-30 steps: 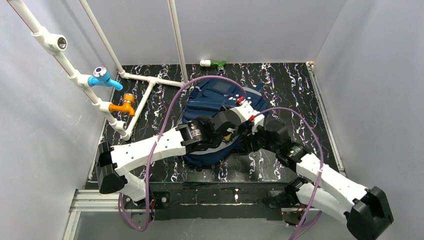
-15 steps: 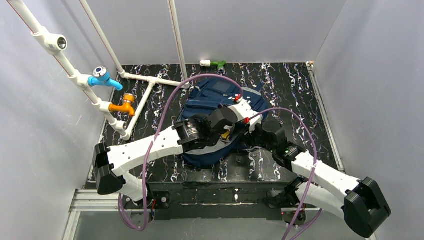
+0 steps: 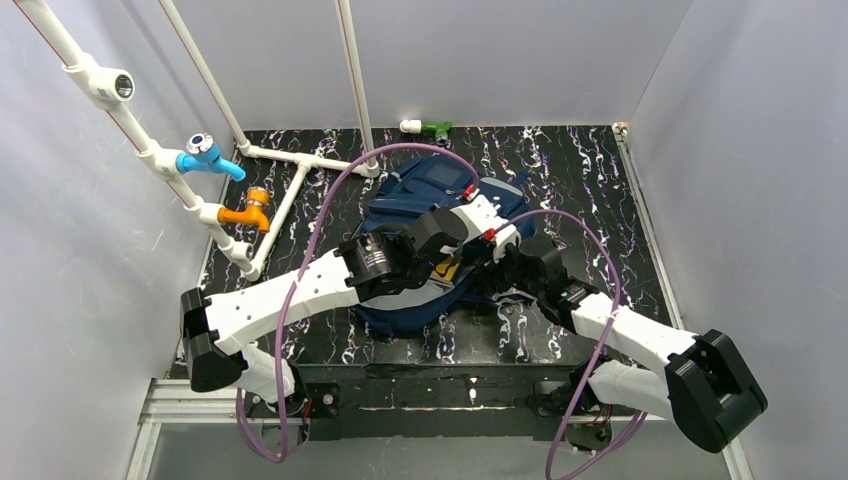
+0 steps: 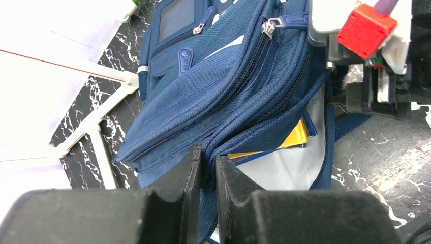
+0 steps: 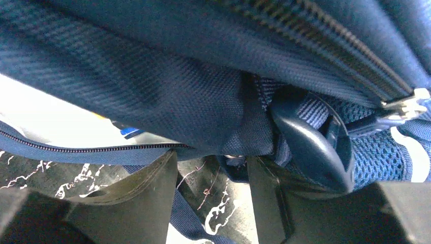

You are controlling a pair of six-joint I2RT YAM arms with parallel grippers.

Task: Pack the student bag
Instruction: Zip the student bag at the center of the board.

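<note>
The student bag is a navy blue backpack lying in the middle of the black marbled table, its main compartment open. My left gripper is shut on the fabric edge of the bag's opening and holds it up. Inside, a yellow and blue book lies on the pale grey lining. My right gripper is open, its jaws at the bag's lower right side, next to a plastic buckle and a zip pull. In the top view the right gripper sits against the bag's right edge.
A white pipe frame with a blue valve and an orange valve stands at the left. A green and white fitting lies at the back. Grey walls close in the table. A bag strap trails under the right jaws.
The bag lies about where it was. The left gripper still holds the opening's edge at about the same height. The right gripper has moved in closer to the bag's right side.
</note>
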